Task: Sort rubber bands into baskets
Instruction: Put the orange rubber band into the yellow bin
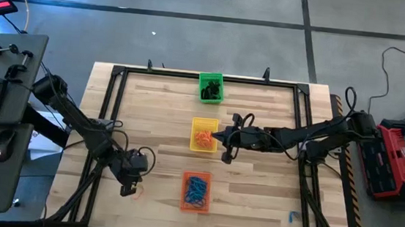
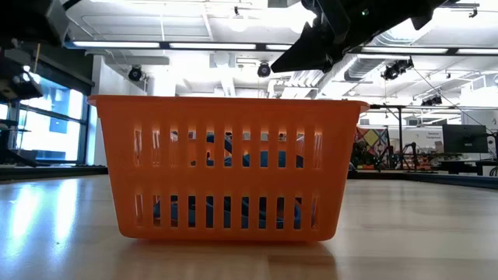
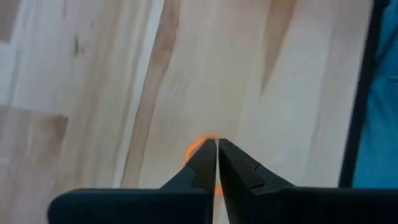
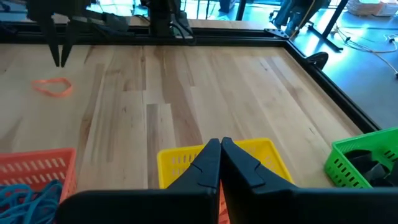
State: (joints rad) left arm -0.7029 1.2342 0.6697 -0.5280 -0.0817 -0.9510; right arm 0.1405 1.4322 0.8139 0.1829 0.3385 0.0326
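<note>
Left gripper (image 1: 130,190): fingers together, tips just above an orange rubber band (image 4: 53,87) on the table (image 1: 255,184). Right gripper (image 1: 216,136): fingers together, above the yellow basket (image 1: 203,122).

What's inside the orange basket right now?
The orange basket holds a tangle of blue rubber bands. In the low view blue shows through its slots; anything buried under that pile can't be seen.
</note>
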